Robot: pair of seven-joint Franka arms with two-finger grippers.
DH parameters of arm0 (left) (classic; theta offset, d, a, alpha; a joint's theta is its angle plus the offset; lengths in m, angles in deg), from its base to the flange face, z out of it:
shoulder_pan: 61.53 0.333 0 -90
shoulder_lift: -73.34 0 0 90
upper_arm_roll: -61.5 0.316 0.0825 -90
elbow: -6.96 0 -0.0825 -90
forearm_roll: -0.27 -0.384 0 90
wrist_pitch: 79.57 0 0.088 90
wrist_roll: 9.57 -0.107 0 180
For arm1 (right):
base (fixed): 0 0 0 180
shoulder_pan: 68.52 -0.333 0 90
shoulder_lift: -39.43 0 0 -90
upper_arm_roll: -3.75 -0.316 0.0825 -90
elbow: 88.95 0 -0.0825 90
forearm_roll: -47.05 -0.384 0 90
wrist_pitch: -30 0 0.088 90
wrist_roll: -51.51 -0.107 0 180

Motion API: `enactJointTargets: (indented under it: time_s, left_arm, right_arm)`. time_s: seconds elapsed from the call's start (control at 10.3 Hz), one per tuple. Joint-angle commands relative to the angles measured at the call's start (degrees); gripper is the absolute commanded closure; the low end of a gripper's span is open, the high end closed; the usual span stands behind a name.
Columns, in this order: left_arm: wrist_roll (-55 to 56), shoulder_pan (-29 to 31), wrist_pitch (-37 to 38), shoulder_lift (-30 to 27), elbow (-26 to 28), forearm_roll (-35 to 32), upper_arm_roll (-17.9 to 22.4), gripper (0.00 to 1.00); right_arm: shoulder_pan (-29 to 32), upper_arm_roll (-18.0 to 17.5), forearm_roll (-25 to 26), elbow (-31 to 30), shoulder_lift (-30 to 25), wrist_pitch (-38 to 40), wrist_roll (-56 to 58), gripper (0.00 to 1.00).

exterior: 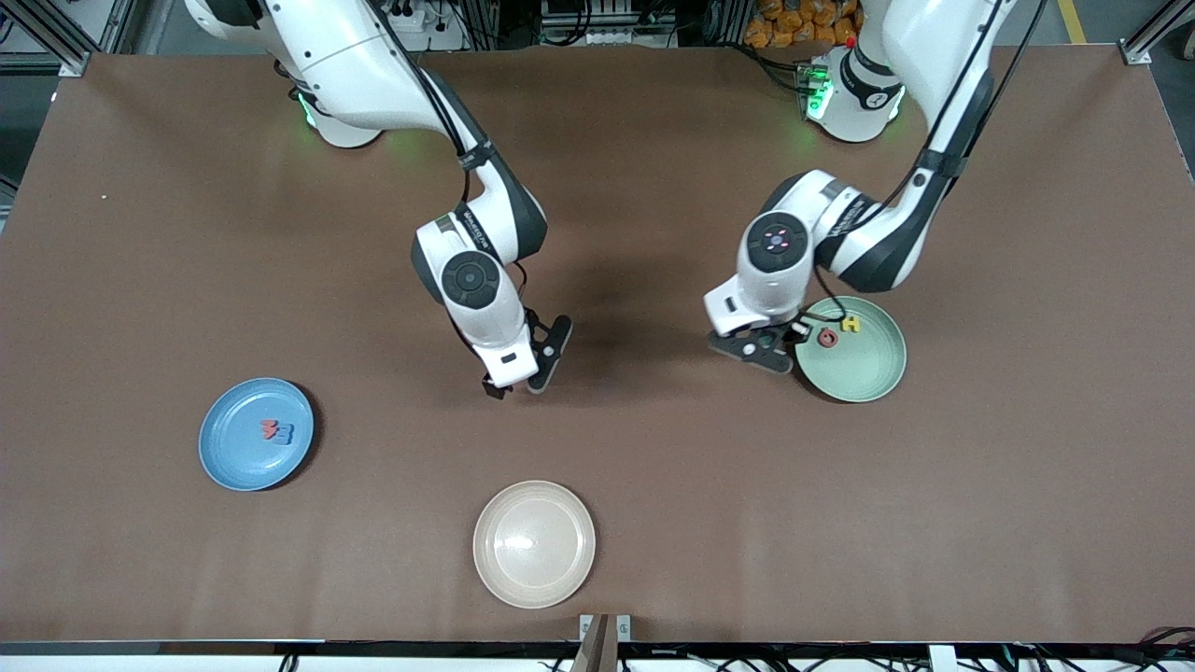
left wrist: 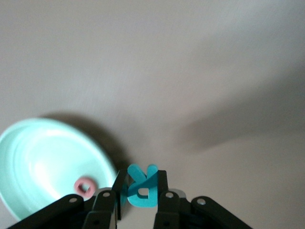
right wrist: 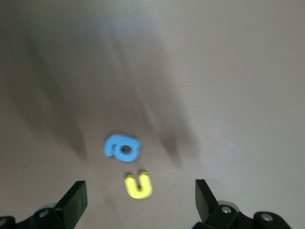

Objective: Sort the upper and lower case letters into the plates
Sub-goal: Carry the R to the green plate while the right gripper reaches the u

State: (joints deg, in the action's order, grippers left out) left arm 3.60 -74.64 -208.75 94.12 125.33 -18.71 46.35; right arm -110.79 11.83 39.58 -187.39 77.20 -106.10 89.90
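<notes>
Foam letters are split between two round shallow matte plates and the brown bench (exterior: 653,467), and one is held.

Landmark: the pale mint green plate (exterior: 864,369), which lies toward the left arm's end of the bench. In it, near the rim farthest from the front camera, sit a small red ring-shaped foam letter (exterior: 827,338) and, just beside it, a small yellow foam letter (exterior: 850,324). The left end effector (exterior: 758,343) hangs over the bench just beside this plate's rim, on the side toward the right arm; its fingers are clamped on a flat teal foam capital R (left wrist: 139,187), which lies level between the pads in the left wrist view.

The sky blue plate (exterior: 233,457) lies well apart from the mint plate, toward the right arm's end and nearer to the front camera; a red foam letter (exterior: 268,429) and a blue foam letter (exterior: 283,433) lie touching at its middle. A cream-beige round plate (exterior: 534,543) sits nearer to the front camera than the mint plate.

The right end effector (exterior: 523,378) hangs over the bench between the mint and sky blue plates, its fingers spread wide apart and holding nothing. Its wrist view shows a blue foam lowercase letter (right wrist: 123,148) and a yellow foam u-shaped letter (right wrist: 138,185) lying close together on the bench beneath it.
</notes>
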Motion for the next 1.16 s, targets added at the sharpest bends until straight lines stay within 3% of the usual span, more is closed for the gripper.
enactJointTargets:
  time_s: [0.0, 0.39, 0.87, 1.07]
  left_arm:
    - [-7.6, 5.44, -5.1, -6.53, 10.54, 0.43, -0.94, 0.9]
    - [-20.2, 16.35, -14.96, -5.57, 15.57, 0.43, -1.2, 0.89]
    - [-15.3, 16.19, -14.71, -5.39, 15.4, 7.8, -4.62, 0.89]
    - [-15.29, 16.36, -14.7, -5.13, 15.48, 7.82, -4.63, 0.88]
  right_arm:
    - [-0.89, 0.35, 0.79, -3.08, -0.94, -2.32, 2.56, 0.0]
    - [0.43, 0.36, 0.79, -3.52, -0.16, -4.69, 7.4, 0.0]
    - [1.22, 0.27, 0.62, -3.17, 1.78, -6.45, 7.31, 0.0]
    - [1.22, 0.27, 0.44, -2.73, 2.39, -6.63, 7.31, 0.0]
